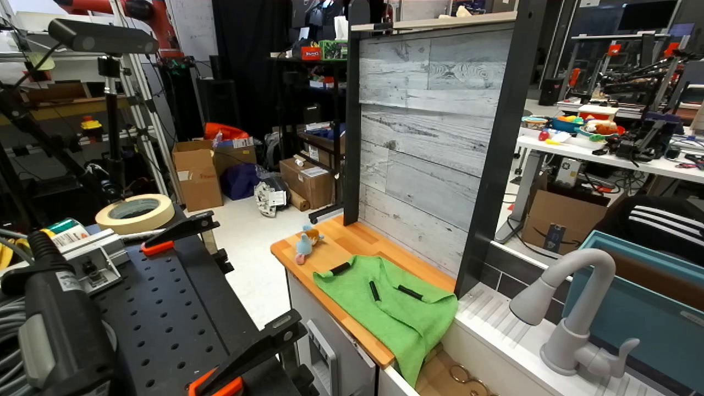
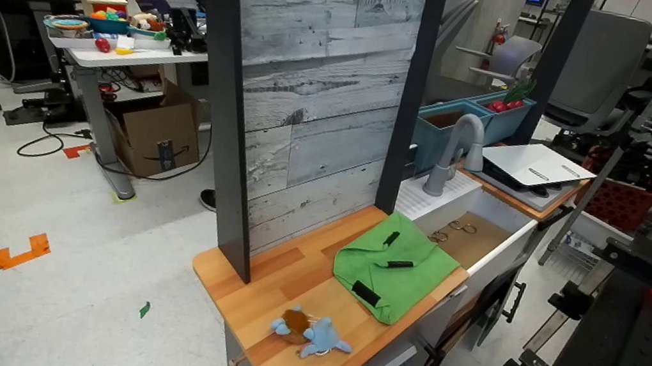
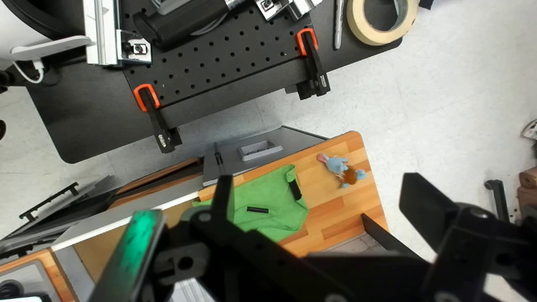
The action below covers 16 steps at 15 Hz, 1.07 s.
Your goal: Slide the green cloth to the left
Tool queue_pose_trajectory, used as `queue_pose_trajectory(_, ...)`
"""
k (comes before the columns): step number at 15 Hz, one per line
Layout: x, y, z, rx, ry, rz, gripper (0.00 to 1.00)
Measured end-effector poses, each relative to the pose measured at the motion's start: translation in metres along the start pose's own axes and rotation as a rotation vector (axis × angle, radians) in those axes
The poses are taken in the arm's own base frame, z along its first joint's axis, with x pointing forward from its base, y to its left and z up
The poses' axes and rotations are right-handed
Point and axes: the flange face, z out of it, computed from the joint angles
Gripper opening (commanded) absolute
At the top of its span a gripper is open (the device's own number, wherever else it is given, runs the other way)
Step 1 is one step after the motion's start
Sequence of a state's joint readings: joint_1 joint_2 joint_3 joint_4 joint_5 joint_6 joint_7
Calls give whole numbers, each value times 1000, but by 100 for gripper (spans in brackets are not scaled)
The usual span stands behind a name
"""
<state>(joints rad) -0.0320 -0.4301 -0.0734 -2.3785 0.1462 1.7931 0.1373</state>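
The green cloth (image 1: 357, 302) lies wrinkled on the orange-brown wooden tabletop (image 1: 291, 250), with black strips on it. In an exterior view its near corner hangs over the sink's edge. It also shows on the tabletop (image 2: 283, 293) as a green cloth (image 2: 413, 290) beside the sink in an exterior view. In the wrist view the cloth (image 3: 272, 191) is partly hidden behind a finger. My gripper (image 3: 317, 179) is open and empty, high above the counter, with its fingers wide apart. The gripper is not visible in either exterior view.
A small blue and brown plush toy (image 2: 310, 330) lies on the tabletop near its end. A grey wood-patterned panel (image 1: 423, 137) stands along the back edge. A grey faucet (image 1: 583, 308) and white sink (image 2: 500, 251) adjoin the cloth. A black perforated table (image 1: 165, 308) faces the counter.
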Motion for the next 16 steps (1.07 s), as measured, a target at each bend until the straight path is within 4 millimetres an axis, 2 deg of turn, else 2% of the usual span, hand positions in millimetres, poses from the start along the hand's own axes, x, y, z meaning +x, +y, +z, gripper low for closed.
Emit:
queue_pose_trajectory(11, 2, -2, 1, -2, 10, -3, 100)
queue_pose_trajectory(16, 27, -9, 5, 15, 110, 33, 100)
